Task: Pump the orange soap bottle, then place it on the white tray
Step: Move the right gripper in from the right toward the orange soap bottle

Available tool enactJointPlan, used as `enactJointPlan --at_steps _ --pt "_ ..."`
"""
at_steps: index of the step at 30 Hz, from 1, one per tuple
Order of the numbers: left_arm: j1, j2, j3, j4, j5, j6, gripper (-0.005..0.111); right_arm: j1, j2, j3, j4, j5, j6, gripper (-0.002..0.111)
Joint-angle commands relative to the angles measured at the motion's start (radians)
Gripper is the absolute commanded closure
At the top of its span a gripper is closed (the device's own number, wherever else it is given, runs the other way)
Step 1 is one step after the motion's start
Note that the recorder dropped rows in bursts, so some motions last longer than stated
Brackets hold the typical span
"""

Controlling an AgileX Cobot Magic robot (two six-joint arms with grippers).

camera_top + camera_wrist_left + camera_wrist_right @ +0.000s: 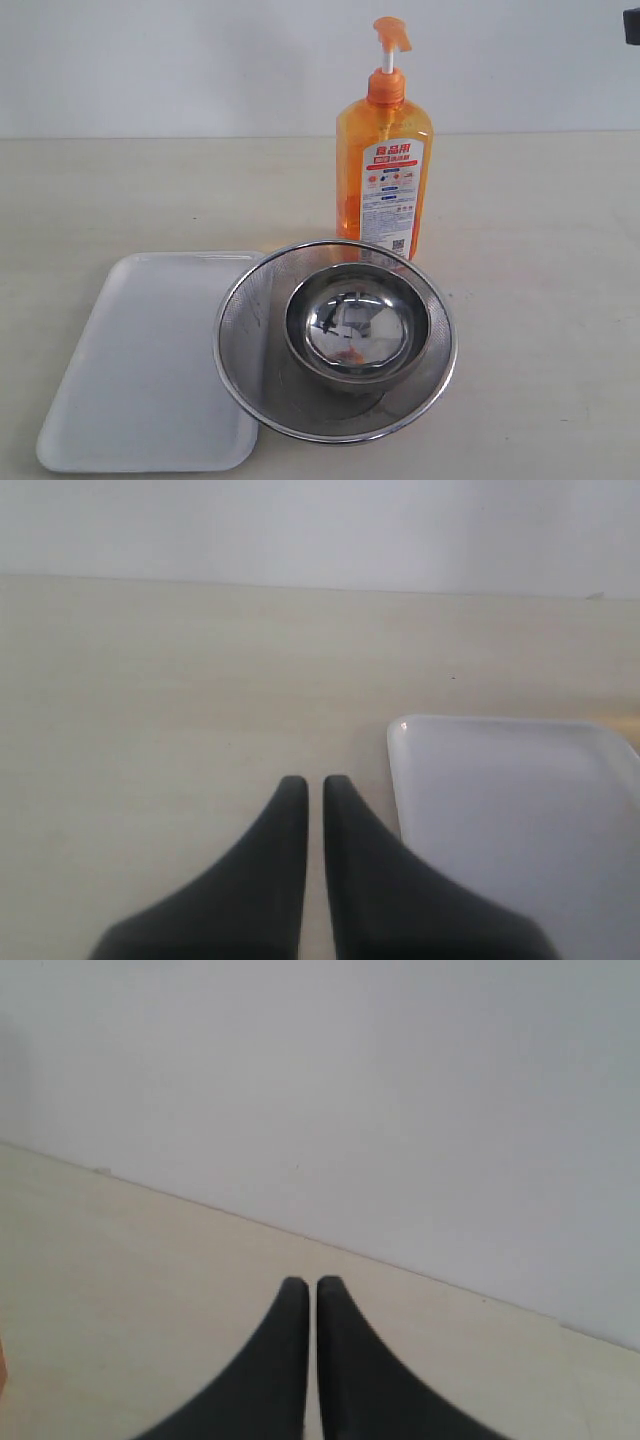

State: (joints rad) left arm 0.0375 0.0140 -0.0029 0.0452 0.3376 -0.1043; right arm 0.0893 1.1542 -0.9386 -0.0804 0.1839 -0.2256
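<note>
The white tray (140,370) is seen on the table (540,250), overlapped by a steel strainer (240,335) holding a bowl (357,325). Only in the exterior view is the orange soap bottle (384,170) clearly shown, stood upright just behind the strainer, off the tray. The left gripper (314,785), beside a tray corner, and the right gripper (305,1285) are shown by the wrist views alone, jaws almost closed, nothing held.

Brightly, evenly lit with soft, diffuse light. Only a faint shadow on the table (520,300) to the right of the steel bowl (358,325). Glare and dark mirror reflections inside that bowl. Mildly soft overall; dark gripper fingers (260,890) in both wrist views
</note>
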Motion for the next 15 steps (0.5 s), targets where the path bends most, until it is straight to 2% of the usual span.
enactJointPlan --at_steps 1,7,15 --pt "-0.006 0.002 0.003 0.003 -0.01 -0.002 0.102 0.003 0.05 -0.07 -0.007 0.078 -0.131 0.109" --pt "-0.006 0.002 0.003 0.003 -0.01 -0.002 0.102 0.003 0.136 -0.161 0.028 0.21 -0.316 0.109" --pt "-0.006 0.002 0.003 0.003 -0.01 -0.002 0.102 0.003 0.261 -0.272 0.218 0.334 -0.588 0.109"
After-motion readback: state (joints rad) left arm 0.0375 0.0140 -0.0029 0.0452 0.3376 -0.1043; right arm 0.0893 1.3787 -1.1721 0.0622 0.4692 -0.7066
